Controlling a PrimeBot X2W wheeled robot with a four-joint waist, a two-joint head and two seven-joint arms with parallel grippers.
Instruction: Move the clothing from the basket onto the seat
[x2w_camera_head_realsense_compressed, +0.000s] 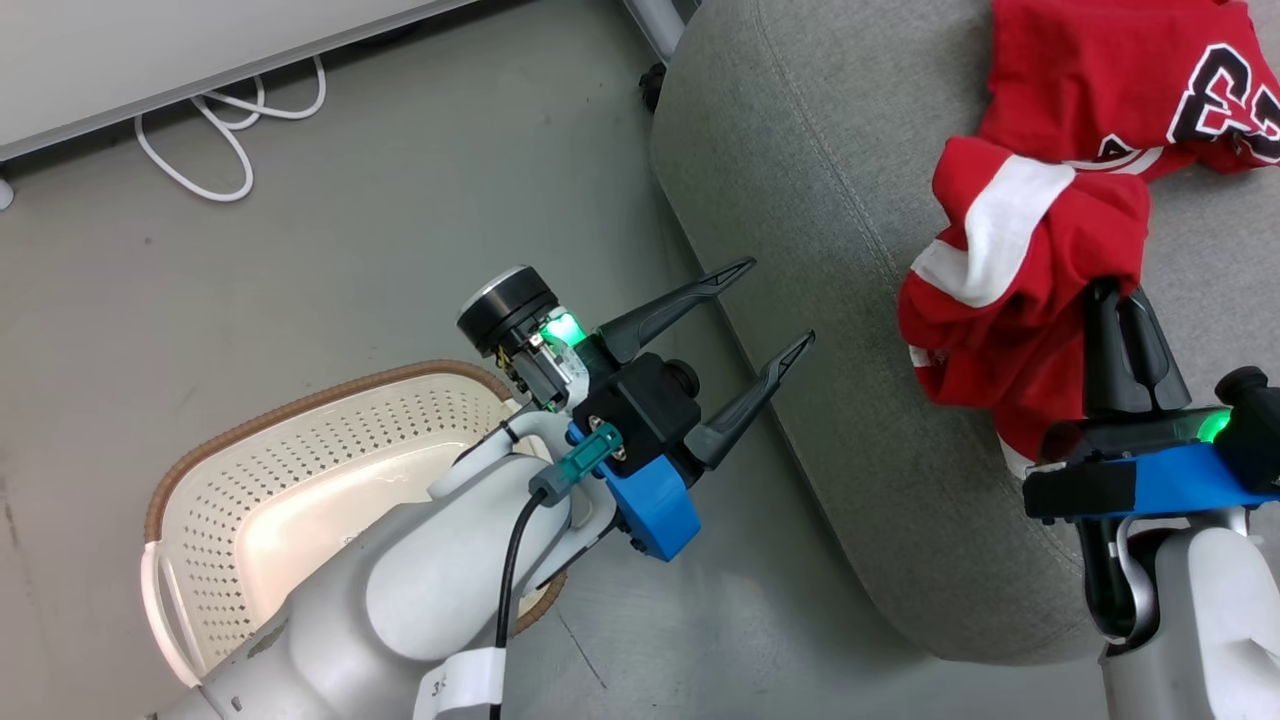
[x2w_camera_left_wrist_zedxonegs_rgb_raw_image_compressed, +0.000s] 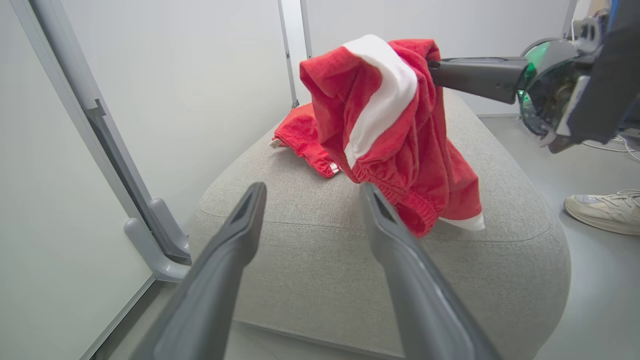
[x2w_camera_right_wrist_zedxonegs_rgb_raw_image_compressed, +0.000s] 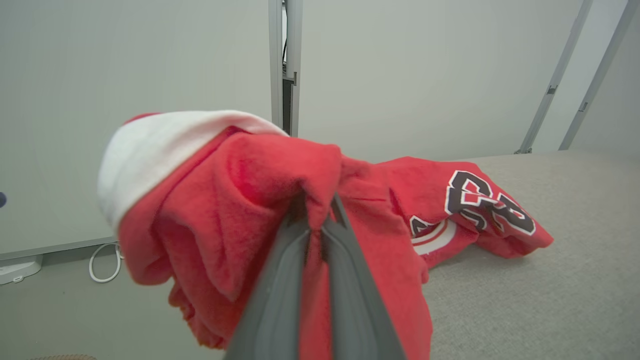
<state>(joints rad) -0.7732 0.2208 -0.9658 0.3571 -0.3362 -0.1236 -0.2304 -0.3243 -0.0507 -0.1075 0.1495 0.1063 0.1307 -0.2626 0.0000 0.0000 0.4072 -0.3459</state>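
My right gripper (x2w_camera_head_realsense_compressed: 1118, 295) is shut on the red garment with white bands (x2w_camera_head_realsense_compressed: 1010, 300), which hangs bunched from its fingertips over the grey seat (x2w_camera_head_realsense_compressed: 840, 300). The same garment (x2w_camera_left_wrist_zedxonegs_rgb_raw_image_compressed: 395, 130) dangles above the cushion (x2w_camera_left_wrist_zedxonegs_rgb_raw_image_compressed: 310, 240) in the left wrist view, held by the right gripper (x2w_camera_left_wrist_zedxonegs_rgb_raw_image_compressed: 432, 67). In the right wrist view the cloth (x2w_camera_right_wrist_zedxonegs_rgb_raw_image_compressed: 220, 210) drapes over the pinched fingers (x2w_camera_right_wrist_zedxonegs_rgb_raw_image_compressed: 280, 290). The red cloth with black-and-white letters lies crumpled on the seat behind it. My left gripper (x2w_camera_head_realsense_compressed: 785, 305) is open and holds nothing, between the basket (x2w_camera_head_realsense_compressed: 330, 440) and the seat. The basket's visible floor is bare.
A white cable (x2w_camera_head_realsense_compressed: 225, 130) loops on the grey floor by a pale panel (x2w_camera_head_realsense_compressed: 150, 60). A metal frame leg (x2w_camera_left_wrist_zedxonegs_rgb_raw_image_compressed: 150, 225) stands left of the seat. A person's pale shoe (x2w_camera_left_wrist_zedxonegs_rgb_raw_image_compressed: 605, 210) rests on the floor to the seat's right.
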